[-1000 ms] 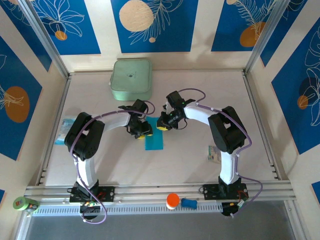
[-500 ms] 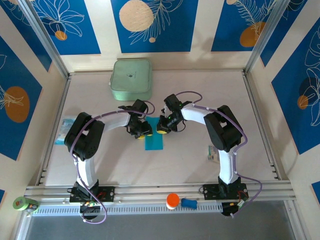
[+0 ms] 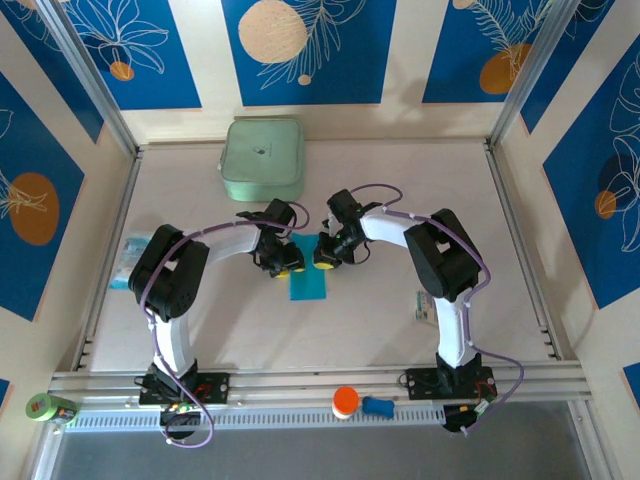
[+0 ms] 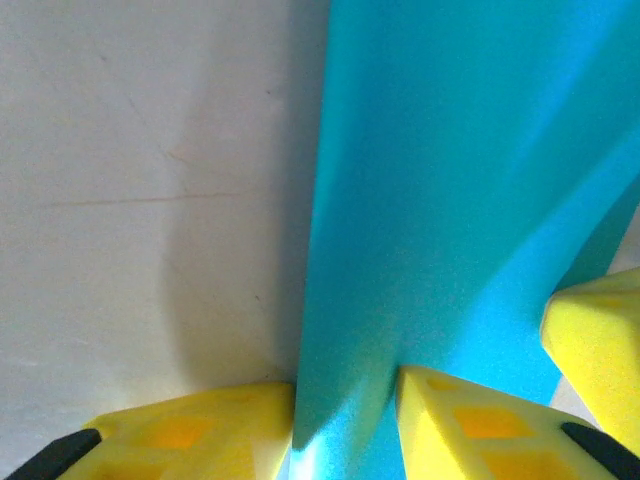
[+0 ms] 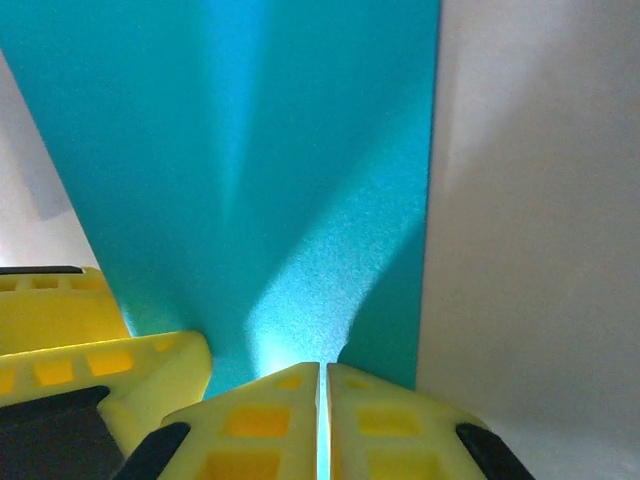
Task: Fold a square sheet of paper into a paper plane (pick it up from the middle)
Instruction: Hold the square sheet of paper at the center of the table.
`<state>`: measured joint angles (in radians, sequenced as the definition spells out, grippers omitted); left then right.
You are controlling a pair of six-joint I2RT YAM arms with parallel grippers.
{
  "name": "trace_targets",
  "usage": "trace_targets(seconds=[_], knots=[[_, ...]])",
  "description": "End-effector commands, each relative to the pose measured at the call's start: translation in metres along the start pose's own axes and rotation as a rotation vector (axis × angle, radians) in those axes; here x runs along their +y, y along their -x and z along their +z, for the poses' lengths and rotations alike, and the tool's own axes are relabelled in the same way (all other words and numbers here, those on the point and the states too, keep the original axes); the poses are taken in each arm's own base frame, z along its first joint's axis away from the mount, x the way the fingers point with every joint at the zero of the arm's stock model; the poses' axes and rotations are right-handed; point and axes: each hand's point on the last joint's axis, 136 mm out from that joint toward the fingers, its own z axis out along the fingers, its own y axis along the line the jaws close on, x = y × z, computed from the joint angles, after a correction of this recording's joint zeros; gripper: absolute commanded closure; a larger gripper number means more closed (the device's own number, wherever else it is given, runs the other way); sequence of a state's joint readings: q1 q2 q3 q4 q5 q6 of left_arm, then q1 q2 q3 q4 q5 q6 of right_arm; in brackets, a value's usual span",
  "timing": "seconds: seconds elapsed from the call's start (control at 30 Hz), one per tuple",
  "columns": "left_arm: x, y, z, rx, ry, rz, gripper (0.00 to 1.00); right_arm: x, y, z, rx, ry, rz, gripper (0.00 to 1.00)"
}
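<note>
the pale table [image 3: 400, 200] carries everything, with the left arm [image 3: 170, 285] and right arm [image 3: 448, 262] bent inward so that their wrists meet near its middle. at the far edge sits the pale green box [image 3: 262, 160], rounded-square, lid closed, so its contents are hidden. a small mark at the centre of the lid is too small to read.

the sheet of paper [image 3: 309, 286], plain cyan, lies on the table at the middle. its far end is covered by both wrists and only a narrow upright strip shows from above.

the right gripper [image 5: 322, 400] has its yellow fingers pressed together, with a thin sliver of the paper caught between them. the paper rises in a soft ridge up to that pinch.

in the left wrist view the left gripper [image 4: 345, 425] has its fingers a little apart, with a raised fold of the paper filling the gap and touching both. i cannot tell whether they clamp it. a yellow finger of the other gripper cuts in at the right edge.

a printed packet [image 3: 124, 262] lies by the left arm's elbow, partly hidden by it. a second packet [image 3: 427, 307] is half covered by the right arm. the print on both is too small to read.

on the near rail are a green roll [image 3: 48, 408], an orange-capped item [image 3: 345, 402] and a small blue item [image 3: 378, 406], none clear enough to name.
</note>
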<state>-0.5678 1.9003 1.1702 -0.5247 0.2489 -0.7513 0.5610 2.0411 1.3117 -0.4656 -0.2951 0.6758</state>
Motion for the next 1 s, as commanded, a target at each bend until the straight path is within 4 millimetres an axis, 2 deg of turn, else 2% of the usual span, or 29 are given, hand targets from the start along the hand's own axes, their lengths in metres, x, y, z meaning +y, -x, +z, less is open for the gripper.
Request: trace_targets(seconds=[0.0,0.3,0.53,0.67,0.83,0.97], knots=[[0.063,-0.046,0.039,0.159,0.231,-0.051,0.6,0.002,-0.003,0.003,0.029,-0.003,-0.006,0.89],[0.064,-0.046,0.04,0.16,0.233,-0.051,0.61,-0.003,-0.004,0.006,0.036,-0.017,0.0,0.89],[0.063,-0.045,0.039,0.157,0.234,-0.049,0.62,-0.014,-0.007,0.011,0.052,-0.053,0.017,0.89],[0.063,-0.046,0.039,0.159,0.234,-0.047,0.62,-0.002,-0.007,0.006,0.053,-0.008,0.003,0.86],[0.064,-0.046,0.04,0.158,0.237,-0.049,0.62,0.021,0.001,-0.011,0.009,0.053,-0.038,0.85],[0.064,-0.046,0.04,0.16,0.233,-0.051,0.62,0.019,0.002,-0.011,0.002,0.039,-0.04,0.85]])
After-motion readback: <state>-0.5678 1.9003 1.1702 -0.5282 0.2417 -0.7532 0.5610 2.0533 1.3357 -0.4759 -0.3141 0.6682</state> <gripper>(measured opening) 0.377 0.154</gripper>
